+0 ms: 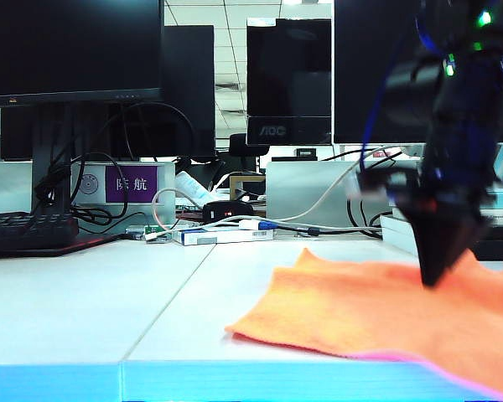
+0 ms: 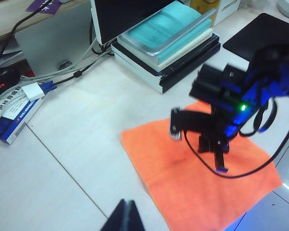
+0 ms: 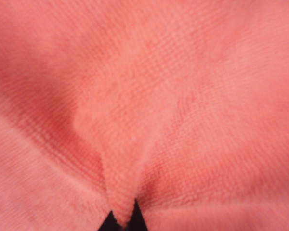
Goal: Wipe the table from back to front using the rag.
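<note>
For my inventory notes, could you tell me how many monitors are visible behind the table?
4: two monitors at back left, one AOC monitor in the middle, one at back right, partly hidden by the right arm.

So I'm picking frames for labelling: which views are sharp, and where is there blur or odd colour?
Exterior view: right pincer is dark and smeared against the rag; table tinted blue. Left wrist view: fairly sharp, left pincer blurred at the frame edge. Right wrist view: only close, soft pinkish cloth.

free: table [image 1: 84, 310] left of rag [image 1: 360, 318] | blocked: books [image 2: 168, 48] behind
</note>
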Tool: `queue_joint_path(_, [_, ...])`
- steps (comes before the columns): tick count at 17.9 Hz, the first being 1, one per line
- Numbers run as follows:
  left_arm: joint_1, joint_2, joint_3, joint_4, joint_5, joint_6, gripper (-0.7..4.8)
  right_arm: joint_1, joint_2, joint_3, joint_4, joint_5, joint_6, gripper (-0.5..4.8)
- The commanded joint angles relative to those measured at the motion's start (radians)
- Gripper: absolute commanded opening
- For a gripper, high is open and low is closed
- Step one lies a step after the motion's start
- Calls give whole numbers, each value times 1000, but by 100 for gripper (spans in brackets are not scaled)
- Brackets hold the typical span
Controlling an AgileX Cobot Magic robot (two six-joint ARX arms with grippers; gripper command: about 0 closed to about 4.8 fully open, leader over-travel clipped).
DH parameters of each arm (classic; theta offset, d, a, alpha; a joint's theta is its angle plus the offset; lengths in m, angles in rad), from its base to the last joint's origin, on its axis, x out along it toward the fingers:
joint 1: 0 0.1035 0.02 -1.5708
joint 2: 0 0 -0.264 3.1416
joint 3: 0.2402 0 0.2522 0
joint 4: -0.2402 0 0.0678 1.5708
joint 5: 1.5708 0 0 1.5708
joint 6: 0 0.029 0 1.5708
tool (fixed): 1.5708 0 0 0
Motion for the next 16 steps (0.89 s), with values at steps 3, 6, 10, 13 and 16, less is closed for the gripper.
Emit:
queue_joint_path(3, [-1,-3,6,13,5,2,-3,2,-177,112,-99,3,5,-1])
queue_joint_path(6, [-1,-3,6,13,5,2,-3,2,-344,125,-122,7,24,-1])
queue_joint_path(10, [-1,-3,6,13,5,2,-3,2,-517,125,-239,39,39,-1])
queue_joint_path(13, [-1,-3,6,13,5,2,-3,2,-587,125,-315,36,82,-1])
queue_joint_path(16, [-1,-3,6,13,6,2,-3,2,-591,124,-378,73,119,-1])
